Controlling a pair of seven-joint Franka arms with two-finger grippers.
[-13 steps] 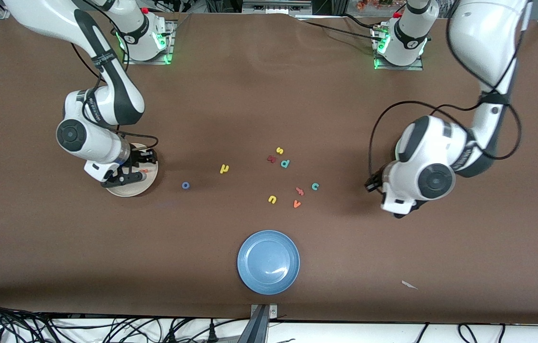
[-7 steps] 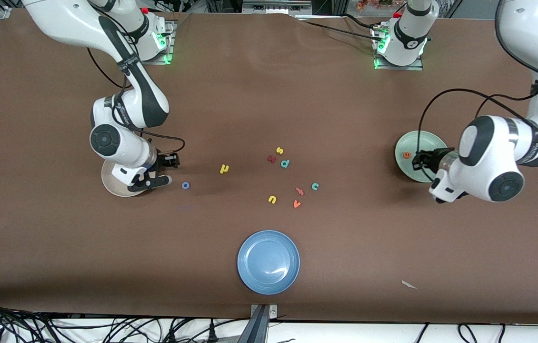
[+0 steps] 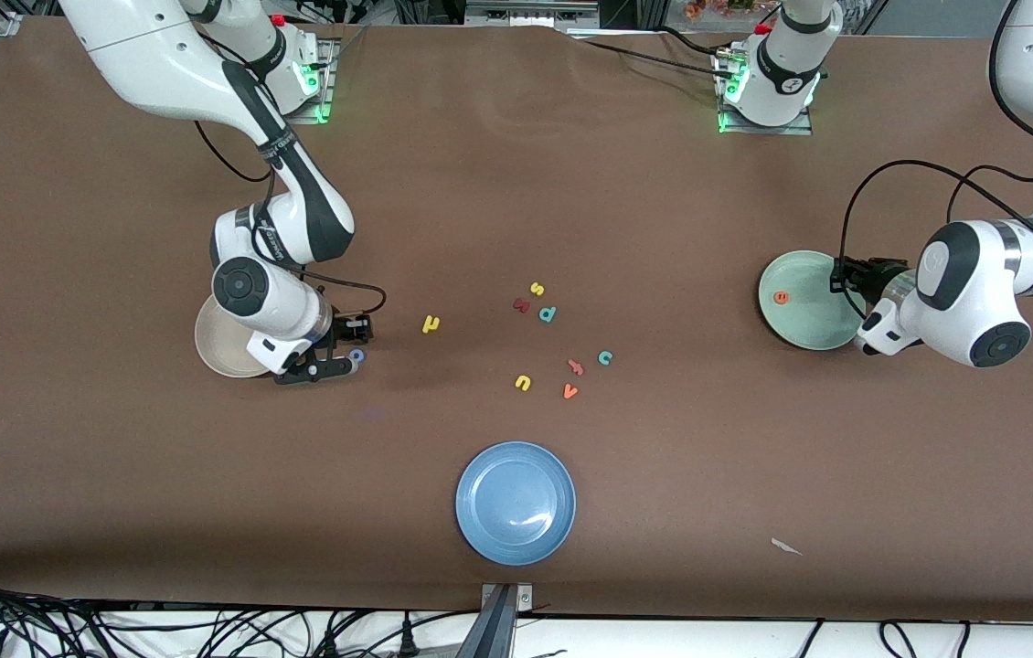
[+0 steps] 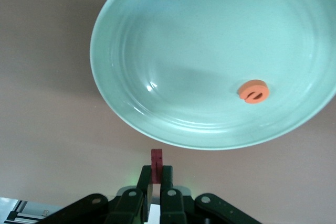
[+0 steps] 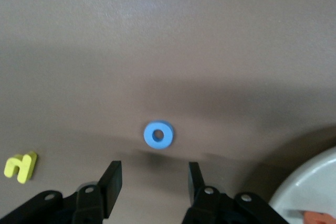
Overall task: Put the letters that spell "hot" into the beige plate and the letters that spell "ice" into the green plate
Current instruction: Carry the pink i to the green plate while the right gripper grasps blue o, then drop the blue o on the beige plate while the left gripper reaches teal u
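The green plate [image 3: 811, 320] [image 4: 199, 51] holds an orange e [image 3: 782, 297] [image 4: 253, 91]. My left gripper [image 3: 838, 277] [image 4: 156, 176] hangs at this plate's rim, shut on the dark red i [image 4: 156, 160]. My right gripper [image 3: 352, 347] [image 5: 155, 182] is open just above the table, its fingers either side of the blue o [image 3: 357, 355] [image 5: 158, 135], apart from it. The beige plate [image 3: 210, 343] [image 5: 315, 187] lies beside it, with an orange letter [image 5: 317, 217] on it, partly seen. The yellow h [image 3: 430, 323] [image 5: 20, 166] and the teal c [image 3: 605, 357] lie on the table.
Loose letters lie mid-table: yellow s [image 3: 537, 289], teal p [image 3: 548, 313], a dark red letter [image 3: 521, 305], yellow u [image 3: 522, 383], an orange letter [image 3: 576, 367] and orange v [image 3: 569, 391]. A blue plate [image 3: 515, 503] sits nearer the front camera. A paper scrap [image 3: 786, 546] lies near the front edge.
My right gripper has left the beige plate and come to the blue o. My left gripper has swung from beside the loose letters to the green plate's rim, uncovering that plate.
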